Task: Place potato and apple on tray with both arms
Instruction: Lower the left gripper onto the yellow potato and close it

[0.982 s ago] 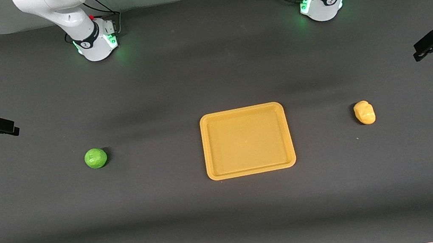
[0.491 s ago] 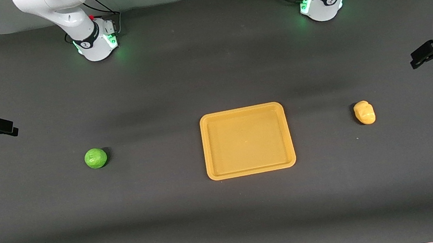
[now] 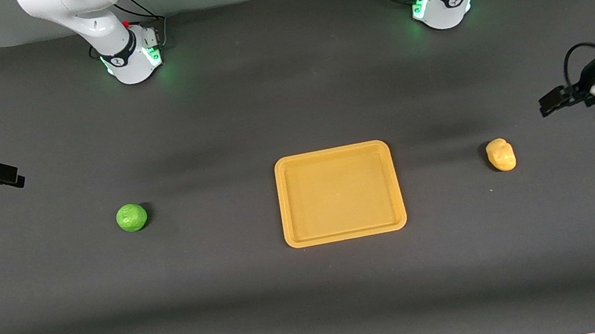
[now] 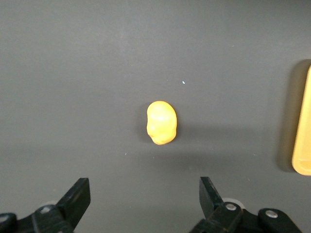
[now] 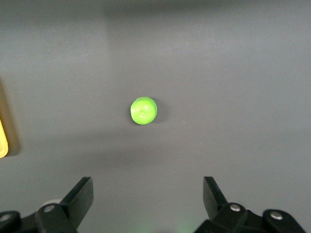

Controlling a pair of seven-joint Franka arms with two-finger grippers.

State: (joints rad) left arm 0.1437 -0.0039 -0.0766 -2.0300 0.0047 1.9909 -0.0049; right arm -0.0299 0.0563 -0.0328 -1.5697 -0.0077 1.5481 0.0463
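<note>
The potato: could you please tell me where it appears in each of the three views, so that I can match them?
Front view: the potato lies on the mat beside the tray, toward the left arm's end of the table.
Left wrist view: the potato sits mid-picture, ahead of the open left gripper.
Right wrist view: not in it.
Shared landmark: the tray's rim, seen in all three.

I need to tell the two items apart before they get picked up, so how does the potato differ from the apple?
The potato is a lumpy yellow-orange oval, while the apple is a round bright green ball. The potato lies toward the left arm's end of the table, the apple toward the right arm's end. Both look similar in size, rest on the bare table apart from the tray between them, and are untouched.
</note>
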